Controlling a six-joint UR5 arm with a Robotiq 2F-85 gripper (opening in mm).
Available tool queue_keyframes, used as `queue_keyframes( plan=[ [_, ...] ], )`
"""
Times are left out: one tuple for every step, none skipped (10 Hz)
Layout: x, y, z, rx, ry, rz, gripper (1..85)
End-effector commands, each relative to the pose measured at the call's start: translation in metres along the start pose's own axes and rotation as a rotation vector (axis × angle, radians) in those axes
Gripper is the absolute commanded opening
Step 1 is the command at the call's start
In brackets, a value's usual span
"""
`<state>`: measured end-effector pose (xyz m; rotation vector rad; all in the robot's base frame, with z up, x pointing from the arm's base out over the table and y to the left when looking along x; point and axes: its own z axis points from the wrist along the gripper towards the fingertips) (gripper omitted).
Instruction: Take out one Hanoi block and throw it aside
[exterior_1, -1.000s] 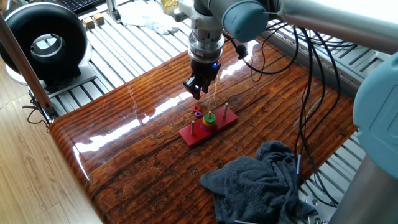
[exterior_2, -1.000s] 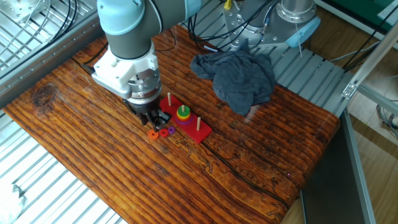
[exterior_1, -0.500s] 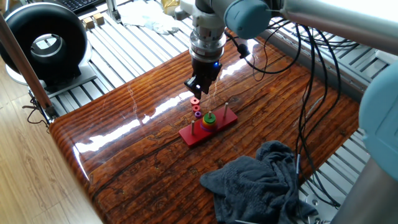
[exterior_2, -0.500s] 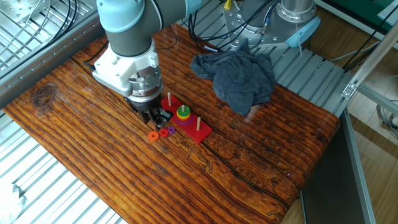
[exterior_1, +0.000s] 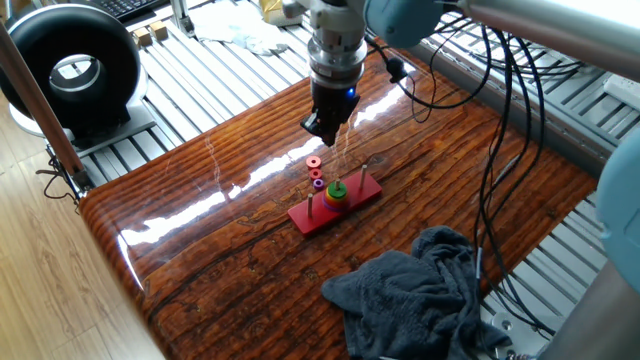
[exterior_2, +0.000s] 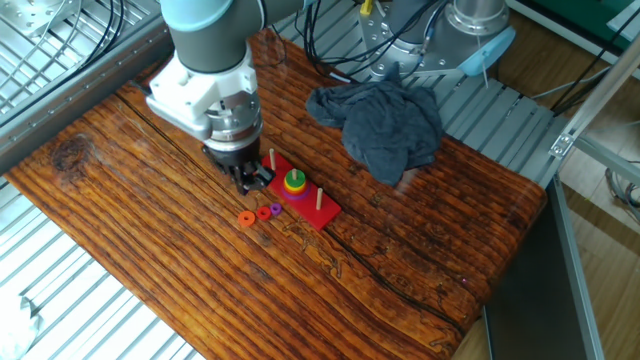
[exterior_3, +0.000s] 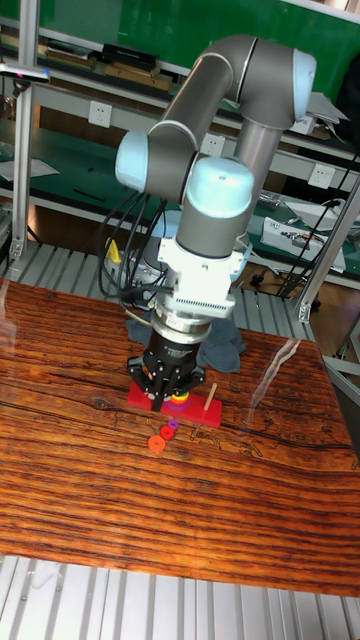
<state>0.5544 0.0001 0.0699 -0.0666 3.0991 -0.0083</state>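
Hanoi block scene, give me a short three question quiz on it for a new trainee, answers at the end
1. True or false: the red Hanoi block lies on the wooden table, off the red peg base.
2. Which ring lies nearest the red block? A) small purple ring B) green disc C) none
3. What soft item lies on the table near the base?

Key:
1. True; it lies beside the base, and the gripper is above it, apart from it.
2. A.
3. A dark grey cloth.

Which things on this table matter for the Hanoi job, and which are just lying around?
Part of the job: Hanoi block, purple ring, gripper, red peg base with its stacked discs.
Lying about: grey cloth, black fan.
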Motion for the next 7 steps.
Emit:
queue_keyframes(
  plan=[
    [-0.008,-0.004,-0.007,0.008,-0.013,0.075,1.0],
    [-0.007,0.005,-0.006,-0.025,-0.007,0.109,1.0],
    [-0.010,0.009,-0.004,-0.041,-0.007,0.117,1.0],
    [-0.008,0.013,-0.003,-0.056,0.006,0.133,1.0],
    [-0.006,0.014,0.000,-0.057,0.021,0.134,1.0],
    [-0.005,0.013,0.002,-0.059,0.027,0.125,1.0],
    [-0.006,0.011,0.005,-0.063,0.023,0.116,1.0]
  ],
)
